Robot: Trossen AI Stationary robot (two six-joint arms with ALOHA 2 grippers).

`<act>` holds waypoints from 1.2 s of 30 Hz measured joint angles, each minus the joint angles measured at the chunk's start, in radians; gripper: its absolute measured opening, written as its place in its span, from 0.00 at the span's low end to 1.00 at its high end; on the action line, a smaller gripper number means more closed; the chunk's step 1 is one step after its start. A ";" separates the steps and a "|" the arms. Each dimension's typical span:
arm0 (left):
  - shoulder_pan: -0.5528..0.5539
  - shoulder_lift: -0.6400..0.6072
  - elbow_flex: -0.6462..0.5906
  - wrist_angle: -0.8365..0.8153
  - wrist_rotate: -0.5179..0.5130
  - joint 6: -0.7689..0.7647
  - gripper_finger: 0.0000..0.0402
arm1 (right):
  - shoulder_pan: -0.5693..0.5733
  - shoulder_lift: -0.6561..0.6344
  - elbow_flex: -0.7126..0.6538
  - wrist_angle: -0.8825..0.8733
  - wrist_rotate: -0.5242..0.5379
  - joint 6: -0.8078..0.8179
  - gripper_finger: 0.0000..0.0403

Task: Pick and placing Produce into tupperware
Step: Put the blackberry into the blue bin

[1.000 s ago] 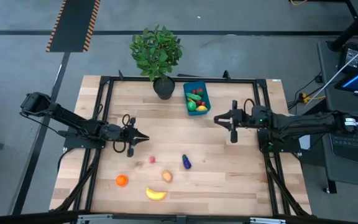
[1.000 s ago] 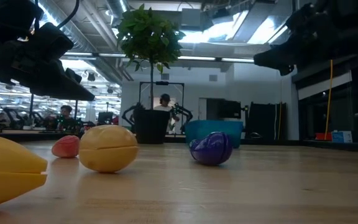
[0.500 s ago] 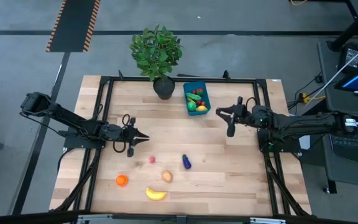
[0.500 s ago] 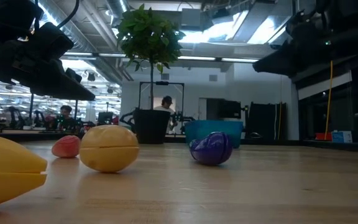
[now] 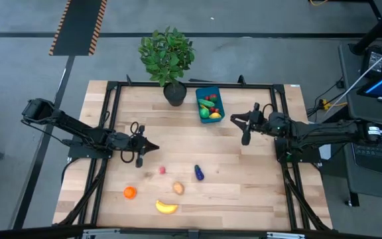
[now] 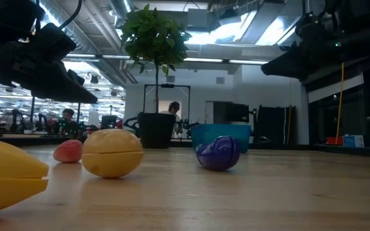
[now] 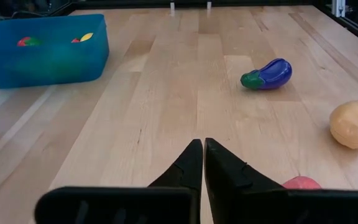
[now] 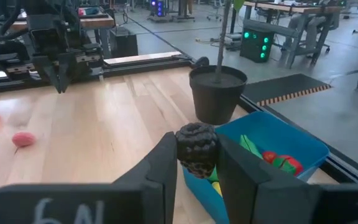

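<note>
The blue tupperware stands at the table's far middle with several toy pieces inside. On the wood lie a red berry, a purple eggplant, a tan potato, an orange and a yellow banana. My right gripper hovers just right of the tupperware's near end, shut on a dark knobbly berry. My left gripper is shut and empty above the table's left middle, with the red berry just below its fingertips. My right gripper pinches the dark berry between its two fingers, one on each side, near their free ends. The fingers reach about level from the table's right side. The berry is lifted clear, beside the tupperware's rim.
A leafy plant in a dark pot stands just left of the tupperware, close to my right gripper's reach. A black frame runs along the table's edges. Bare wood lies between the two arms. People show in the room beyond the table.
My right gripper has moved a little toward the far edge and the tupperware, turning slightly, with the dark berry still held; in the last half second it has kept still. The loose produce has not moved.
</note>
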 joint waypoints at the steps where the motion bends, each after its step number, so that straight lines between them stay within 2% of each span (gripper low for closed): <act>1: 0.000 0.000 0.000 0.000 0.000 0.000 0.02 | -0.005 0.005 0.001 0.001 0.000 0.008 0.23; 10: 0.000 0.000 0.000 0.000 0.000 0.000 0.02 | -0.086 0.144 0.042 0.035 -0.002 0.023 0.23; 20: 0.000 0.000 0.000 -0.001 0.000 0.001 0.08 | -0.206 0.416 0.250 -0.009 -0.136 -0.070 0.23; 26: 0.000 0.000 0.000 -0.005 0.000 0.001 0.11 | -0.289 0.565 0.449 -0.238 -0.247 -0.095 0.23; 31: 0.000 0.000 0.000 -0.006 0.000 0.001 0.13 | -0.338 0.663 0.644 -0.514 -0.346 -0.177 0.23; 36: 0.000 0.000 0.000 -0.008 0.000 0.001 0.15 | -0.372 0.736 0.800 -0.706 -0.357 -0.225 0.23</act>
